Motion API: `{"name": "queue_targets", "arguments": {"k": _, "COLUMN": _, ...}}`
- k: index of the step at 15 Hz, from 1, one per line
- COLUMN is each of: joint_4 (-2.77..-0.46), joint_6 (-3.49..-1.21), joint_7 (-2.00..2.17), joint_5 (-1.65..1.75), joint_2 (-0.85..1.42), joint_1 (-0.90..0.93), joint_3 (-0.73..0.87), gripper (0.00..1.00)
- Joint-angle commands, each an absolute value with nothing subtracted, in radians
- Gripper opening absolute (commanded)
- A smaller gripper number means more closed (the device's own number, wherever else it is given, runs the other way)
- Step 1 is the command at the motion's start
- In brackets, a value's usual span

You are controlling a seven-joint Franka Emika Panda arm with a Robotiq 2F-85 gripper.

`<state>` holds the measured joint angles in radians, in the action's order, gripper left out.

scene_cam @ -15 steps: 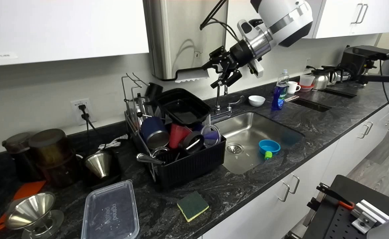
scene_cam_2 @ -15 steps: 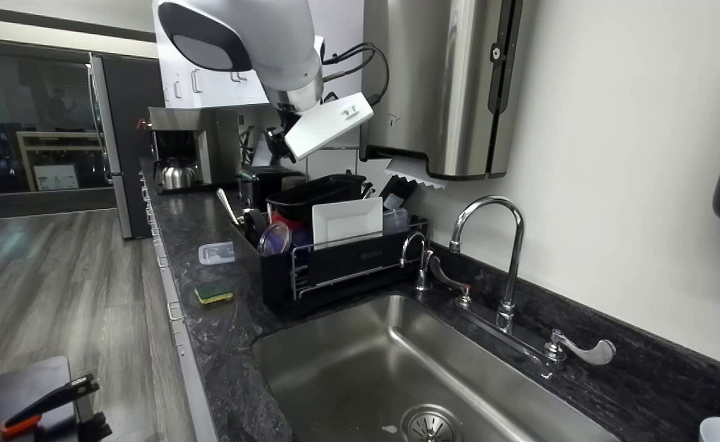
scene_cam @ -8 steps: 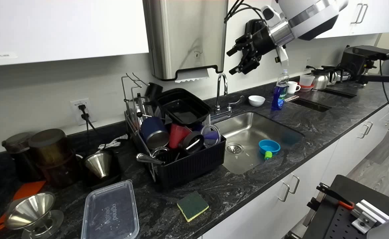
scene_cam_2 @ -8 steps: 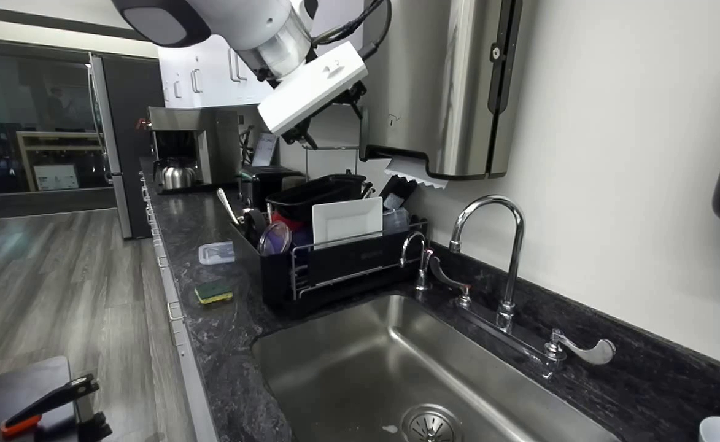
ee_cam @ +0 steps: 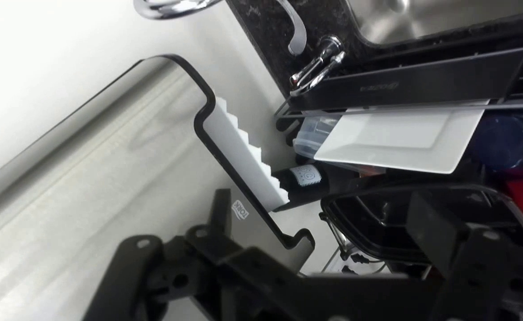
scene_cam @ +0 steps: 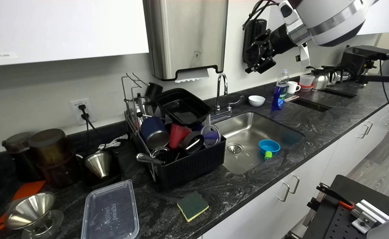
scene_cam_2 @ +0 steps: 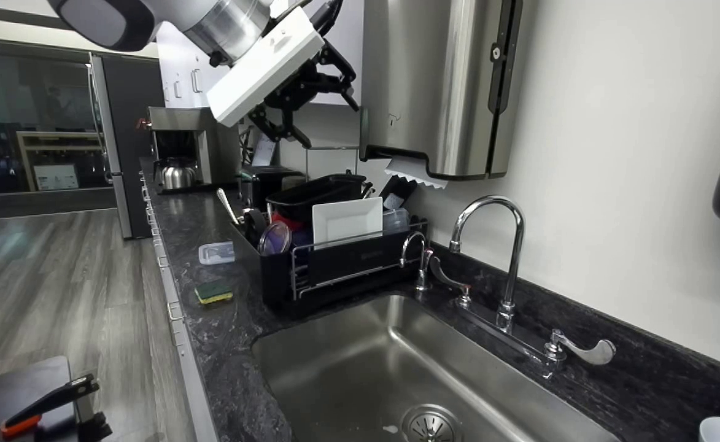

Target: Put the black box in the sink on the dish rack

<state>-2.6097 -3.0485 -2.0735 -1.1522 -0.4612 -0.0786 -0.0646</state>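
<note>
The black box, an open-topped black container, rests tilted on top of the dishes in the dish rack. It also shows in an exterior view and in the wrist view, partly behind a finger there. The rack holds cups, a white plate and utensils. The steel sink is beside the rack and holds no black box in view. My gripper is open and empty, up in the air, well apart from the box. In the wrist view the gripper has its fingers wide apart.
A steel paper towel dispenser hangs on the wall close to the gripper. A faucet rises behind the sink. A blue bowl is in the sink. A sponge, a plastic container and a soap bottle stand on the counter.
The open gripper has moved away from above the rack, to the right in an exterior view, and closer to the camera in the other. The black box and rack have not moved.
</note>
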Motion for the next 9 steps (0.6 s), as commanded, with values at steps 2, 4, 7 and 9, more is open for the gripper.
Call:
{"name": "queue_targets", "arguments": {"k": 2, "joint_4": -2.69, "joint_6": -3.1, "joint_7": -1.951, "joint_5": -1.051, "joint_2": -0.494, "joint_1": -0.193, "joint_3": -0.147, "gripper": 1.0}}
{"name": "queue_targets", "arguments": {"k": 4, "joint_4": -2.709, "joint_6": -3.1, "joint_7": -1.903, "joint_5": -1.008, "joint_2": -0.497, "joint_1": -0.248, "joint_3": -0.178, "gripper": 1.0}}
{"name": "queue_targets", "arguments": {"k": 7, "joint_4": -2.756, "joint_6": -3.132, "joint_7": -1.648, "joint_5": -0.699, "joint_2": -0.502, "joint_1": -0.214, "joint_3": -0.095, "gripper": 1.0}}
{"name": "queue_targets", "arguments": {"k": 9, "joint_4": -2.773, "joint_6": -3.123, "joint_7": -1.489, "joint_5": -0.517, "joint_2": -0.508, "joint_1": -0.237, "joint_3": -0.078, "gripper": 1.0}}
